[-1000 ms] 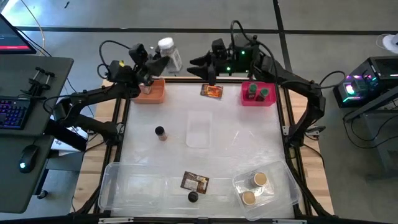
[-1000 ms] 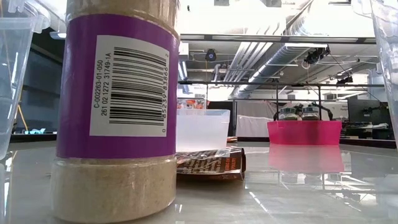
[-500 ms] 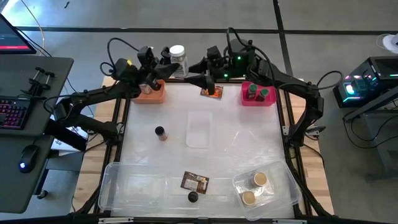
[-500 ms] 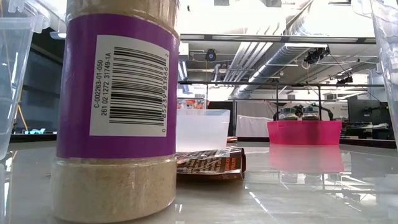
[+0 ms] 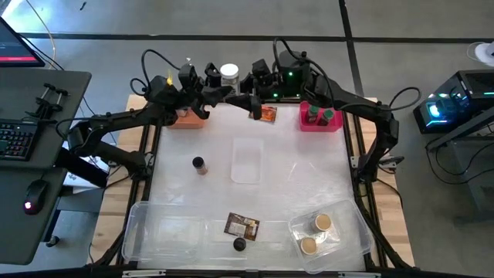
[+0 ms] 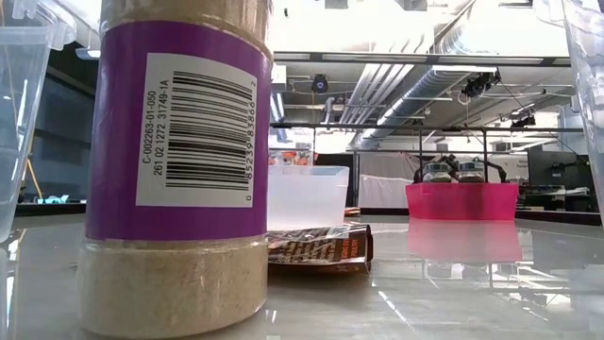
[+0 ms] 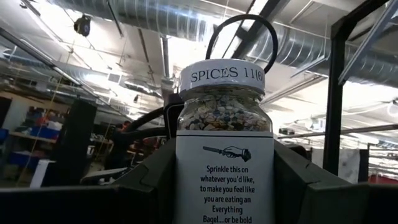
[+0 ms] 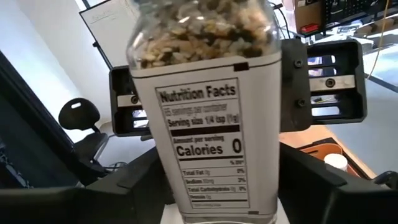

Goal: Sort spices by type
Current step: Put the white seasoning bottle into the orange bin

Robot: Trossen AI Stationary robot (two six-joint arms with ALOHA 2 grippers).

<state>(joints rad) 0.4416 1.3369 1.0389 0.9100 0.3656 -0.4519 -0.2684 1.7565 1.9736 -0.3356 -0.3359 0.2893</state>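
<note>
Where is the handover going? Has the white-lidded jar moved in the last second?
Yes. In the high view the white-lidded jar, held by the left gripper, has shifted rightward, away from the orange bin, toward the right gripper.

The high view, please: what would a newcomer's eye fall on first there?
Most striking is the white-lidded jar held in the air at the table's far edge between both arms, left tool and right tool meeting on it. Next, the pink bin at far right.

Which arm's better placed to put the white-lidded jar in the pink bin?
Right, likely: left gripper holds the white-lidded jar, but right gripper meets it, and the pink bin is on its side.
</note>
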